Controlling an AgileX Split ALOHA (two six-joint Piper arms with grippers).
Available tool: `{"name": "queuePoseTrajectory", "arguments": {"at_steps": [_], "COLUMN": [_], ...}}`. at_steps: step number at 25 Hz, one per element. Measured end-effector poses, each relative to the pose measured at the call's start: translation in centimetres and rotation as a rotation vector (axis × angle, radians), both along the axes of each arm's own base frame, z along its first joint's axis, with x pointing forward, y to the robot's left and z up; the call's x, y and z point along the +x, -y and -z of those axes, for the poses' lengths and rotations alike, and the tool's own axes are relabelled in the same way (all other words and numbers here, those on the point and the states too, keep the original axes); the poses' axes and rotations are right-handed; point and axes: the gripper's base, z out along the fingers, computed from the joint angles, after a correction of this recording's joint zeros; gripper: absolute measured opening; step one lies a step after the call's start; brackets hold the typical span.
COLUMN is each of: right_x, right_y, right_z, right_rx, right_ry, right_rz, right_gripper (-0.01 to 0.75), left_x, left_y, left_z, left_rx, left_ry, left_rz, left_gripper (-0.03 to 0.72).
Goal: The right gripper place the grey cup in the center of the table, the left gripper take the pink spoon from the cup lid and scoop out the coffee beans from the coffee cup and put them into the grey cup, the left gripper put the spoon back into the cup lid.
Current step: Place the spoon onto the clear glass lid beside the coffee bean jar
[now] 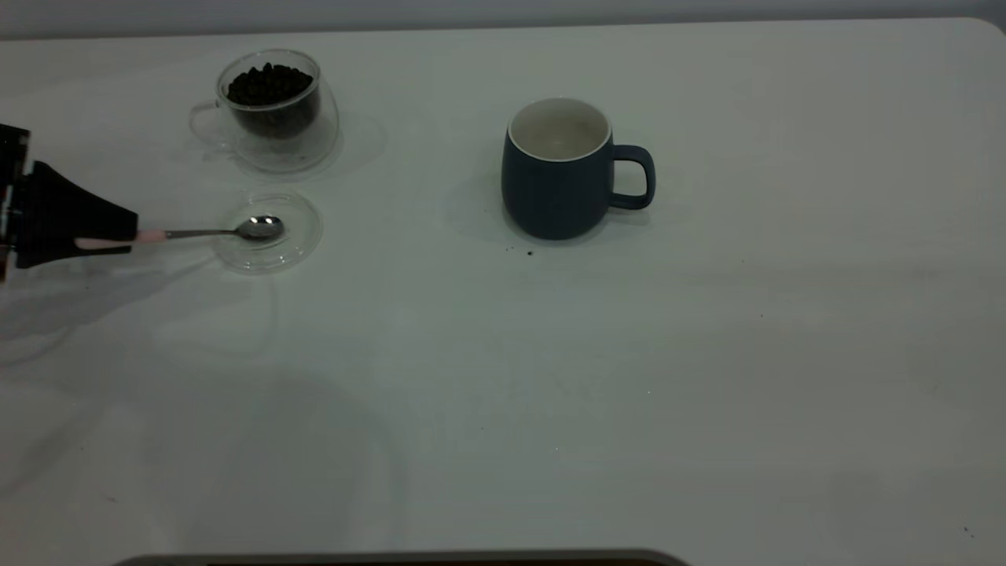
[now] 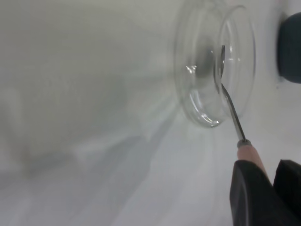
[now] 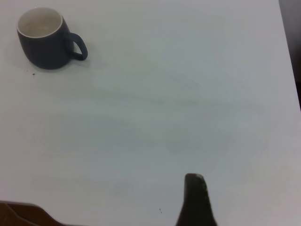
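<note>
White table (image 1: 503,409) bare across near half. Pink spoon (image 1: 204,233) clamped by handle in left gripper (image 1: 106,238) at left edge, bowl resting in cup lid (image 1: 302,236). Step judged: put-back; release called for next; coffee cup (image 1: 271,110) full of coffee beans (image 1: 269,84). Grey cup (image 1: 559,169) empty, mid-table. Right gripper (image 3: 195,200) parked away; finger state cannot be told.

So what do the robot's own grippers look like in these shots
The left gripper is matte black and wedge-shaped, broad at the back and tapering to its fingers, which are plain black with no markings. Of the right gripper, only one dark, narrow finger with a rounded tip shows. No cables are visible on either.
</note>
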Motion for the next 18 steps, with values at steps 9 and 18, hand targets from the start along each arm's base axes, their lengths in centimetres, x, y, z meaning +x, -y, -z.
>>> {"name": "queuePoseTrajectory", "arguments": {"at_steps": [9,18], "right_x": [0.0,0.0], "right_y": [0.0,0.0], "right_z": [0.0,0.0], "right_rx": [0.000,0.000], "right_ry": [0.000,0.000], "right_rz": [0.000,0.000], "right_gripper": [0.591,0.591], "left_x": [0.8,1.4], "left_y": [1.8,3.1], "left_z": [0.1,0.2], "left_rx": [0.024,0.039], "left_ry": [0.016,0.024], "left_rz": [0.021,0.016], "left_gripper": [0.121,0.121]}}
